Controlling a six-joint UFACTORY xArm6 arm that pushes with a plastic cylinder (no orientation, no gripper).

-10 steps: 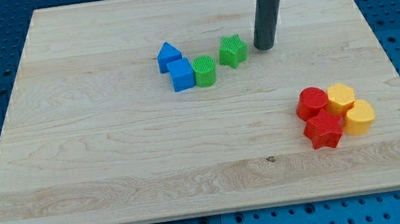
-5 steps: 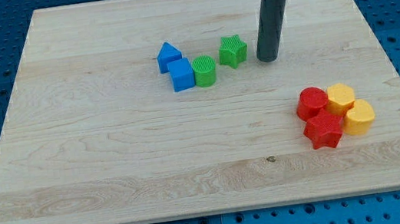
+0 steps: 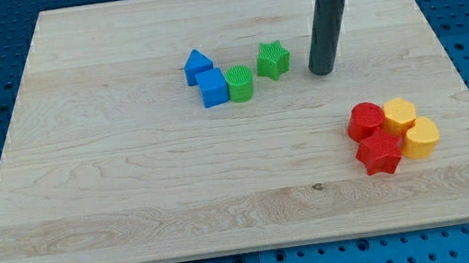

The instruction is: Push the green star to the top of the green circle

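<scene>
My tip [image 3: 322, 72] rests on the desk [image 3: 133, 190], touching nothing; green star [image 3: 272, 59] near its left, green circle [image 3: 240, 83] farther left.

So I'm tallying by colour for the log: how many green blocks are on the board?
2. The green star sits left of my tip, with a gap between them. The green circle lies lower-left of the star, against the blue cube. None seems hidden.

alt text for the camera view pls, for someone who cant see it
My tip rests on a wooden board, just right of the green star, not touching it. The green circle sits lower left of the star, beside two blue blocks; red and yellow blocks cluster at the view's right.
</scene>
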